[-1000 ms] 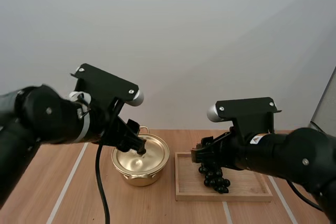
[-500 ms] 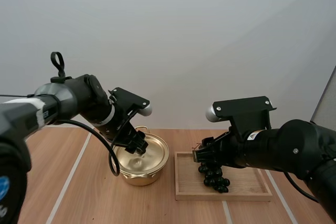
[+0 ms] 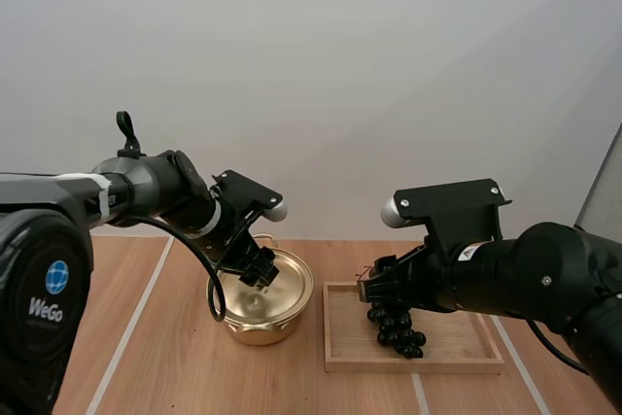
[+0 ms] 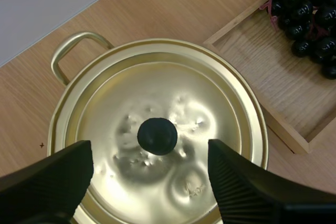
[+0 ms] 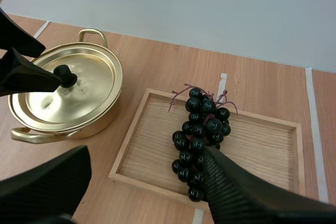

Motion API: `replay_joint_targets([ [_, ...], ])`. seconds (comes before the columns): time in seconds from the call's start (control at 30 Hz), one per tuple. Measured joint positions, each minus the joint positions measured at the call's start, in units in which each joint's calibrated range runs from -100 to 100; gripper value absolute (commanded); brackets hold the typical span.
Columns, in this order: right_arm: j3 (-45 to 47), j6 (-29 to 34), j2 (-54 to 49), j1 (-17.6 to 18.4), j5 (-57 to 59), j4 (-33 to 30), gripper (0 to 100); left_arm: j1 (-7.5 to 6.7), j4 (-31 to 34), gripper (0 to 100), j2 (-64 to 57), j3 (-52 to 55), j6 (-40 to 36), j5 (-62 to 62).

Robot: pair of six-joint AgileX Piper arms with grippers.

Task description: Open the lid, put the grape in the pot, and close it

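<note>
Straddling knob (image 4: 157, 136), left pincer (image 4: 149, 156) spread, grapes (image 3: 400, 335) half-hidden

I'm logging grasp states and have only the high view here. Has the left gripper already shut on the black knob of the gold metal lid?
Observer: No. The left wrist view shows the left gripper open, one finger on each side of the round black knob, neither touching it.
Operator: Is the lid seated?
Observer: Yes. The dented gold metal lid sits flat on the gold pot and covers it.
Operator: And the right gripper?
Observer: The right wrist view shows the right gripper open over the bunch of dark grapes, which lies in the shallow wooden tray.
</note>
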Motion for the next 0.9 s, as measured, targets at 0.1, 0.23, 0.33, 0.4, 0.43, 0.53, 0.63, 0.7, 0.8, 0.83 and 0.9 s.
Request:
replay_joint_targets([
  [0.1, 0.0, 0.0, 0.0, 0.0, 0.0, 0.0, 100, -1.6, -0.1, 100, 1.6, -1.4, 0.0, -0.8],
  [0.23, 0.0, 0.0, 0.0, 0.0, 0.0, 0.0, 100, -2.64, 1.5, 100, 3.4, -3.6, -1.6, -1.0],
  [0.33, 0.0, 0.0, 0.0, 0.0, 0.0, 0.0, 100, -2.71, 3.1, 100, 4.4, -4.5, -2.6, -1.5],
  [0.4, 0.0, 0.0, 0.0, 0.0, 0.0, 0.0, 100, -2.71, 4.2, 100, 5.6, -4.8, -3.2, -2.5],
  [0.43, 0.0, 0.0, 0.0, 0.0, 0.0, 0.0, 100, -2.71, 4.5, 100, 6.0, -4.8, -3.3, -2.7],
  [0.53, 0.0, 0.0, 0.0, 0.0, 0.0, 0.0, 100, -2.78, 4.7, 100, 7.4, -4.8, -3.4, -2.7],
  [0.63, 0.0, 0.0, 0.0, 0.0, 0.0, 0.0, 100, -2.78, 4.8, 73, 8.1, -4.8, -3.5, -2.7],
  [0.7, 0.0, 0.0, 0.0, 0.0, 0.0, 0.0, 100, -2.78, 4.9, 41, 8.0, -4.8, -3.5, -2.7],
  [0.8, 0.0, 0.0, 0.0, 0.0, 0.0, 0.0, 100, -2.78, 4.9, 0, 8.0, -4.8, -3.5, -2.1],
  [0.83, 0.0, 0.0, 0.0, 0.0, 0.0, 0.0, 100, -2.78, 5.0, 0, 8.0, -5.0, -3.5, -1.0],
  [0.9, 0.0, 0.0, 0.0, 0.0, 0.0, 0.0, 100, -2.78, 5.0, 0, 8.0, -4.9, -3.5, -0.5],
])
